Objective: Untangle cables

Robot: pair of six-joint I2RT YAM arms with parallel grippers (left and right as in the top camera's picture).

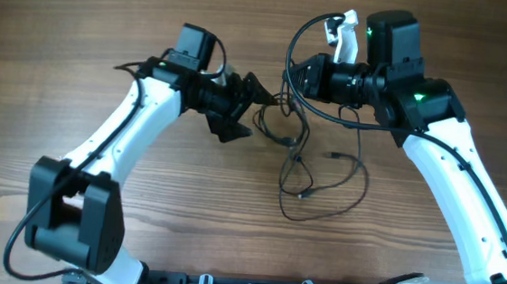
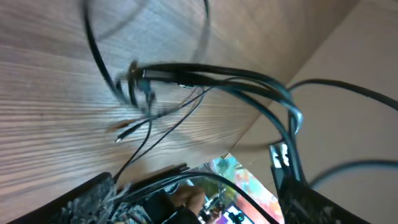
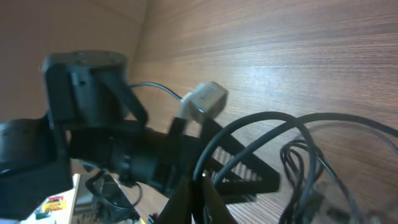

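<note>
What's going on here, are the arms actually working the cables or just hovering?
Two arms are at a tangle of thin black cables on the wooden table. The right gripper is shut and looks to be pinching one cord at the far side of the bunch. The left gripper sits open beside the tangle, jaws spread wide, holding nothing. The cables are not yet separated, and loose loops trail toward the robot's base.

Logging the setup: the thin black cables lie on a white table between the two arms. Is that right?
Not quite. The table is brown wood grain, not white, as the overhead view shows. The cables do lie on it between the left arm and the right arm.
</note>
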